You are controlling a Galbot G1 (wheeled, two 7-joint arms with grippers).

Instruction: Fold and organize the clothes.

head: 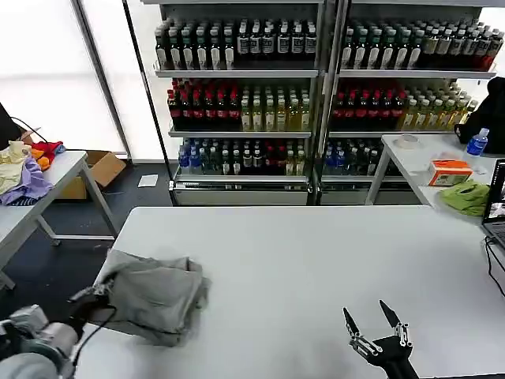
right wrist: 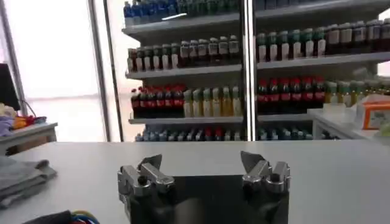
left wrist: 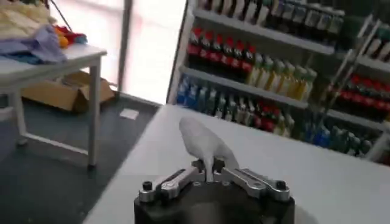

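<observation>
One grey shirt [head: 154, 294] lies bunched in a rough fold on the white table [head: 316, 260], at about eight o'clock from the table's middle, close to the near left edge. The left gripper [head: 93, 298] comes in low from the near left corner, arm [head: 35, 343] reaching forward and slightly up, and its tips are at the shirt's left edge. From the left wrist, the fingers [left wrist: 214, 165] are drawn together on a peak of pale cloth [left wrist: 204, 141] that rises between them, so it has the shirt pinched.

Over at five o'clock, by the near edge, the right gripper [head: 372, 317] hovers above bare tabletop, well apart from the shirt, its two dark fingers pointing away from the robot and spread wide. From its own wrist the gripper [right wrist: 203, 163] stands open with nothing between the fingers, and the shirt [right wrist: 21, 176] shows as a grey heap far off to one side.
</observation>
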